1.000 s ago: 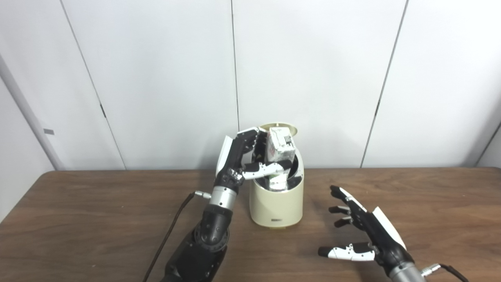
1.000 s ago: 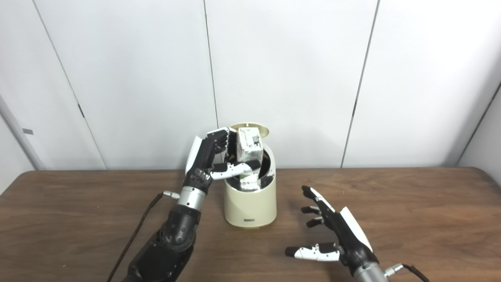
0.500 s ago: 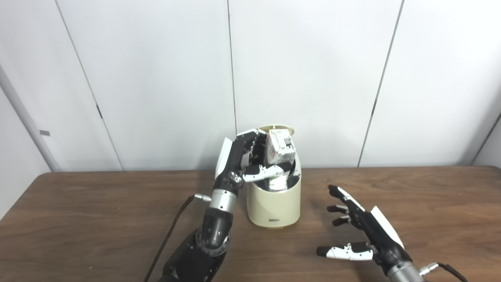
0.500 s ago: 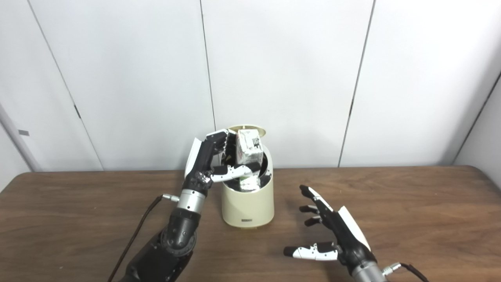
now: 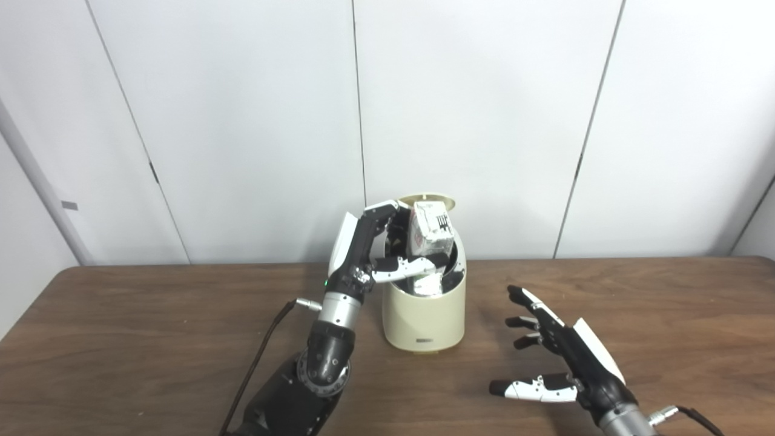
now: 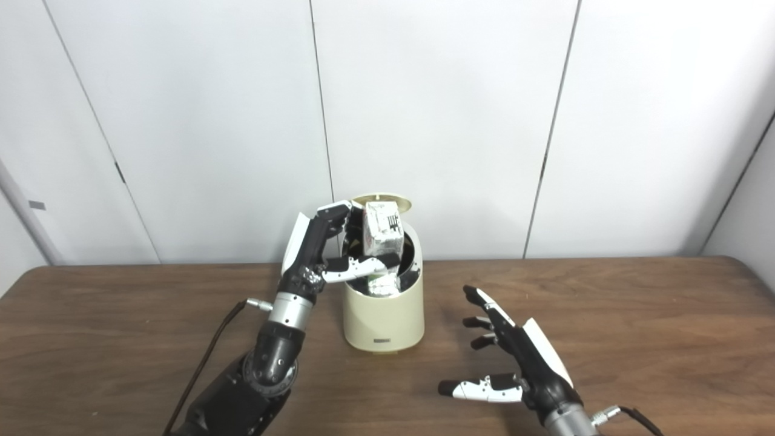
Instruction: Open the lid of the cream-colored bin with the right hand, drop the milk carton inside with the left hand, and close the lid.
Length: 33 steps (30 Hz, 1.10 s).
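Milk carton (image 5: 431, 230) held over the open cream-colored bin (image 5: 424, 315), at the drop step.

The carton is pinched upright between thumb and fingers of the left hand (image 5: 369, 254), its lower end already inside the bin's mouth, near the far edge of the table (image 5: 151, 339). The lid (image 5: 427, 198) is seen raised behind it. The right hand (image 6: 521, 363) is held just above the table with fingers spread, empty. Next, release is judged to be called for, then lid closing.
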Motion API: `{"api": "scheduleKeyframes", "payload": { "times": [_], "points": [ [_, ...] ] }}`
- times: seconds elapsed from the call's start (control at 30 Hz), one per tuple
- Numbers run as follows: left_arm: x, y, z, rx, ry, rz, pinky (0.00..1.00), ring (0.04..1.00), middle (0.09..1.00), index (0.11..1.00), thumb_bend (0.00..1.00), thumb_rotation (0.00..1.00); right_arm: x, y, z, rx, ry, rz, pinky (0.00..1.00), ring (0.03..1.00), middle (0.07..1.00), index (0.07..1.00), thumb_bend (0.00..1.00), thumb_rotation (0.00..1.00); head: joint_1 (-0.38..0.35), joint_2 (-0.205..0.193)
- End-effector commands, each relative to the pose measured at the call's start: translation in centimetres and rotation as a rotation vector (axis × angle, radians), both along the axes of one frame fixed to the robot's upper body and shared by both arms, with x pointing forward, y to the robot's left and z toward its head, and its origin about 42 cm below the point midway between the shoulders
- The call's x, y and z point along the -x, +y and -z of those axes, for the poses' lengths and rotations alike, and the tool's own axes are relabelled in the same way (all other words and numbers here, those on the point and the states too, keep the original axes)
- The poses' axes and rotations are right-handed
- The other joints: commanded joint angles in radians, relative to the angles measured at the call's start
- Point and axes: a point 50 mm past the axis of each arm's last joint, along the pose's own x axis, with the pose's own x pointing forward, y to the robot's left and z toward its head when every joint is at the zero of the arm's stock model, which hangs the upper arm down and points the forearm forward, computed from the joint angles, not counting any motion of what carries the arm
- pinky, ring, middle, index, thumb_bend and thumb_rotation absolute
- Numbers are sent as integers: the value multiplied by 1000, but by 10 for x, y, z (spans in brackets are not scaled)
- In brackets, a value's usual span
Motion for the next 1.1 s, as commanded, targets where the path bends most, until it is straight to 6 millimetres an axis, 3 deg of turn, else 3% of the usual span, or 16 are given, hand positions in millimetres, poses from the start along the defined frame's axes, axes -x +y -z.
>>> {"api": "scheduleKeyframes", "payload": {
  "times": [0.0,0.1,1.07],
  "points": [
    [-10,0,-27,5,-93,-11,558,709,737,636,761,8,-6,1,-21,-6,-86,-18,654,811,937,929,736,215,-1,0],
    [-10,1,-26,-5,-109,-28,546,715,748,670,807,0,-5,1,-21,-7,-85,-19,656,815,940,930,732,202,0,1],
    [-8,2,-25,-31,-193,-92,549,647,690,606,694,0,-3,2,-21,0,-76,-21,641,802,929,924,731,175,6,7]
  ]
}}
